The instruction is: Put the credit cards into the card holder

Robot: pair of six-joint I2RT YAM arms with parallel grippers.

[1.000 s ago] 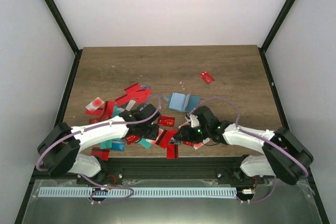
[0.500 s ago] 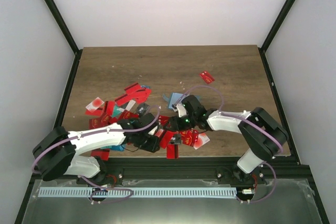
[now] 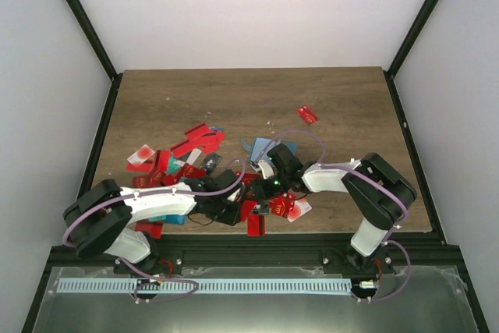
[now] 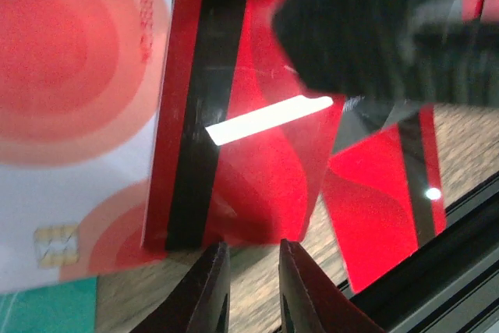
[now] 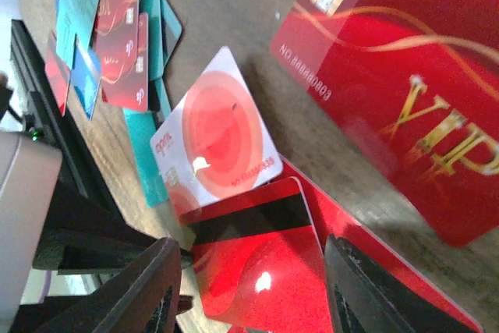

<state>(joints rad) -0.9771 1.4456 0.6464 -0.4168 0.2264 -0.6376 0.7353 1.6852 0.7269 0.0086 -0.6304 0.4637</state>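
Many credit cards [image 3: 199, 142], mostly red with some teal, lie scattered on the near half of the wooden table [image 3: 234, 99]. The teal card holder [image 3: 261, 147] lies open behind the pile, partly hidden by my right arm. My left gripper [image 3: 238, 210] [image 4: 253, 282] is slightly open and empty, its tips just short of a red card with a black stripe [image 4: 234, 138]. My right gripper [image 3: 265, 189] [image 5: 257, 294] is wide open, its jaws either side of that red striped card [image 5: 257, 263]. A white card with red circles [image 5: 222, 134] lies beside it.
A red VIP card [image 5: 398, 76] lies right of my right gripper. Teal cards [image 5: 152, 154] lie to its left. A single red card [image 3: 307, 115] sits apart at the far right. The table's front edge and black rail [image 3: 257, 241] are close behind both grippers.
My right gripper has swung left and away from me into the card pile. My left gripper has moved right and nearer the front edge, so the two now meet over the same red card.
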